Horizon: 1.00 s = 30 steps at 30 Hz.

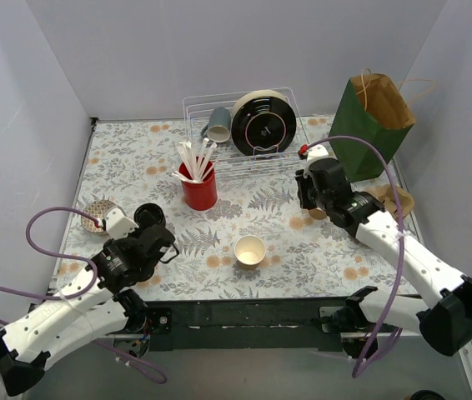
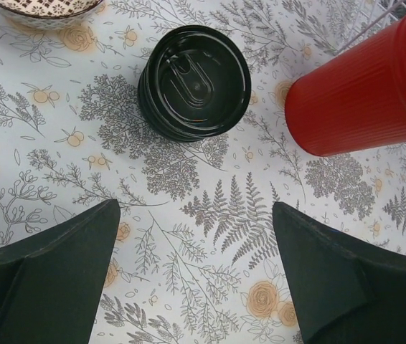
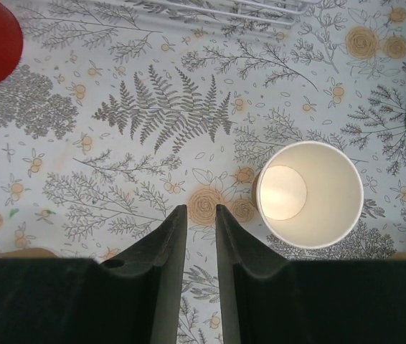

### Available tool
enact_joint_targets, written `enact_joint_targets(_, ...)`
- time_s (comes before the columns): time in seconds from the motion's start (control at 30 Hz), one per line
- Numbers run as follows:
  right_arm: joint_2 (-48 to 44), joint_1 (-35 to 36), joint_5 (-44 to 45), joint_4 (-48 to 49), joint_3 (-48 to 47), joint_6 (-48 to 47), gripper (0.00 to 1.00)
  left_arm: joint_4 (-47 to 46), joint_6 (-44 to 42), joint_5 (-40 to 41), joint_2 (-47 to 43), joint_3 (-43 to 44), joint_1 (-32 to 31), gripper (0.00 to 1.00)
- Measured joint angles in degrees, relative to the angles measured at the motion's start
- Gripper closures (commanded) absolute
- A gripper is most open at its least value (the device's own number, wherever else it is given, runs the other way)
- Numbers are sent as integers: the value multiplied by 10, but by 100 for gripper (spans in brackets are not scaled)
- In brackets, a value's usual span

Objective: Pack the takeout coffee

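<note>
An empty white paper cup [image 1: 249, 250] stands upright at the middle front of the table. A second paper cup [image 3: 309, 193] stands just right of my right gripper [image 3: 201, 209], apart from it; the gripper's jaws leave a narrow gap with nothing between them. A stack of black lids [image 2: 194, 82] lies ahead of my left gripper [image 2: 196, 208], which hovers wide open and empty over bare tablecloth. In the top view the left gripper [image 1: 159, 237] is just in front of the lids [image 1: 151, 217], and the right gripper [image 1: 311, 200] is near the green paper bag [image 1: 374, 121].
A red cup [image 1: 198, 185] holding white straws stands behind the centre. A wire dish rack [image 1: 244, 125] with a black plate and a grey cup is at the back. A small patterned bowl [image 1: 98, 212] sits at the left, near the lids.
</note>
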State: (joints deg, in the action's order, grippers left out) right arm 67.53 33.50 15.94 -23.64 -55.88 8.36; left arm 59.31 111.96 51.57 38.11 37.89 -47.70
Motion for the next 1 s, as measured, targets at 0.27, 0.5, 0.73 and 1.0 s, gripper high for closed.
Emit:
enact_joint_targets(0.27, -96, 0, -12, -9, 22, -3, 69, -54, 14, -79, 80, 10, 171, 18)
enact_joint_targets(0.5, -127, 0, -16, -21, 40, -7, 69, -173, -19, -202, 101, 15, 353, 30)
enact_joint_targets(0.73, -140, 0, -18, -31, 51, -9, 69, -213, -18, -242, 138, 16, 371, 39)
enact_joint_targets(1.0, -144, 0, -20, -32, 51, -9, 69, -224, -6, -247, 176, 9, 379, 45)
